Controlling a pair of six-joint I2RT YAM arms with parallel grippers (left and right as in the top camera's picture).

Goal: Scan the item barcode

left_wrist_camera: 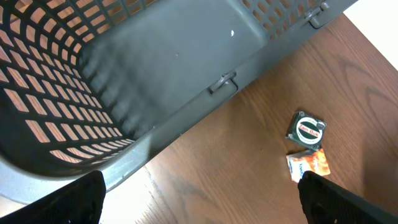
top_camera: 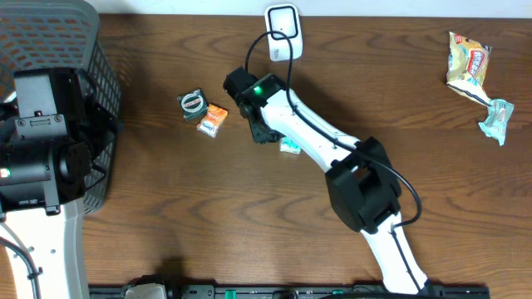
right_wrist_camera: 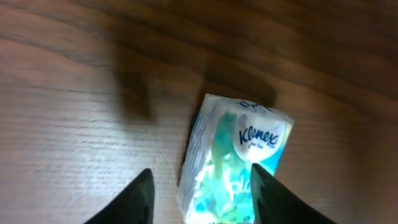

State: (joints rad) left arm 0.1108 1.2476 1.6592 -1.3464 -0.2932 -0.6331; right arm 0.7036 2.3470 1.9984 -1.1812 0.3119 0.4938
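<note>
Half open, my right claw (right_wrist_camera: 200,177) is straddling the tissues (right_wrist_camera: 239,143) off-centre, gripping nothing and risking a skewed pinch; I'm idling the left claw (left_wrist_camera: 199,199) wide, empty.

The left tool (left_wrist_camera: 199,185) gapes wide — the right tool (right_wrist_camera: 202,186), on its outstretched arm (top_camera: 316,137), points down, fingers (right_wrist_camera: 140,200) parted.

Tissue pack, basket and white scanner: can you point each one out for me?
Tissue pack (right_wrist_camera: 233,158): right wrist view, middle of its printed wrapper.
Basket (left_wrist_camera: 180,56): left wrist view, its plain grey panel.
White scanner (top_camera: 283,35): overhead view, centre of its face.
</note>
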